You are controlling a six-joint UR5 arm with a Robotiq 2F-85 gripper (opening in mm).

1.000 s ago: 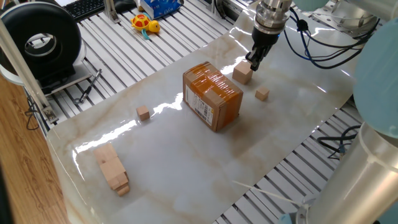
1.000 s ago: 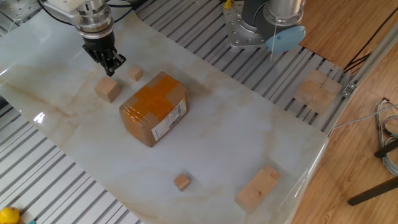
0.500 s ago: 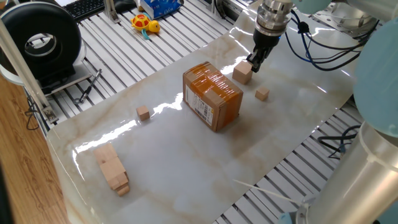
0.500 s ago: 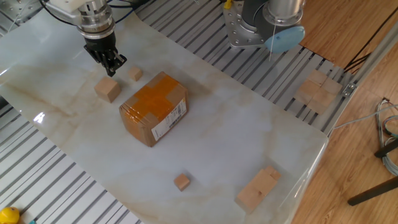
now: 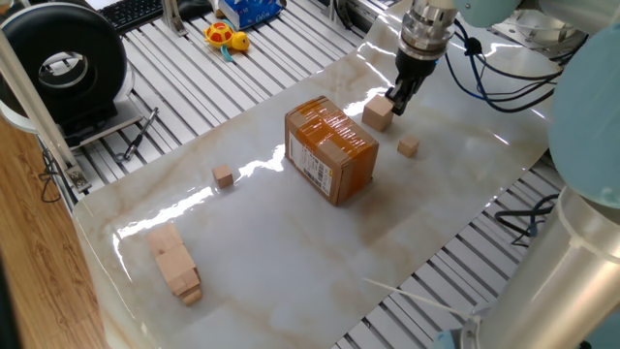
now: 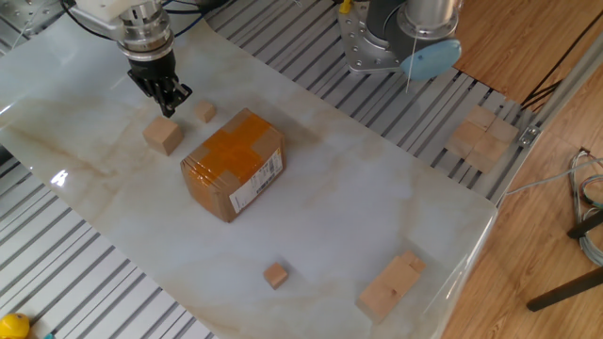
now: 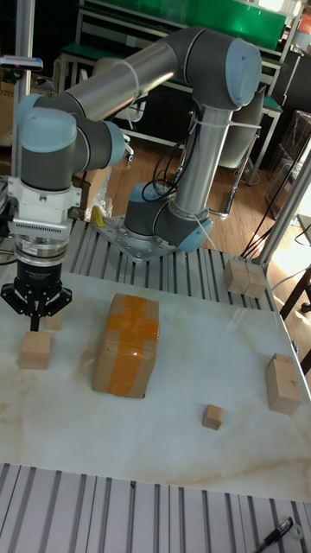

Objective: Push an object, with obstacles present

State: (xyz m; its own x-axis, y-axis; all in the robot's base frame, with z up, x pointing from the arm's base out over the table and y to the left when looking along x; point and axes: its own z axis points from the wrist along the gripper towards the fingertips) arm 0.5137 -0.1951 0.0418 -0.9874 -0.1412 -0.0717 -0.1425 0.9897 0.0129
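The gripper (image 6: 168,97) is hanging low over the far end of the table, its two dark fingers (image 7: 34,313) drawn close together with nothing between them, tips pointing down just beside the light-wood cube (image 6: 163,136). That cube (image 5: 378,114) is sitting flat on the glossy marble-patterned sheet (image 6: 377,217) near the corner, a short way from the taped cardboard box (image 6: 233,162), not touching it. The box (image 5: 331,149) is lying in the middle of the sheet, its white label facing the near edge in the one fixed view. One tiny cube (image 6: 205,112) is resting just beyond the gripper, near the box's top corner; the other tiny cube (image 6: 275,275) is sitting well apart toward the opposite end. The long pale blocks (image 6: 391,284) are lying by the sheet's near corner, and more pale blocks (image 6: 480,137) are sitting off the sheet on the slatted metal tabletop (image 5: 194,78). Overhead light is glaring in streaks across the sheet. Around the table, a black round device (image 5: 63,58), a keyboard (image 5: 131,10), a yellow and red toy (image 5: 226,38) and a blue box (image 5: 250,10) are lying on the slats, and wooden flooring (image 6: 556,169) is showing beside the frame. In the tall fixed view the grey arm (image 7: 164,60) is arching over from its base (image 7: 160,226).
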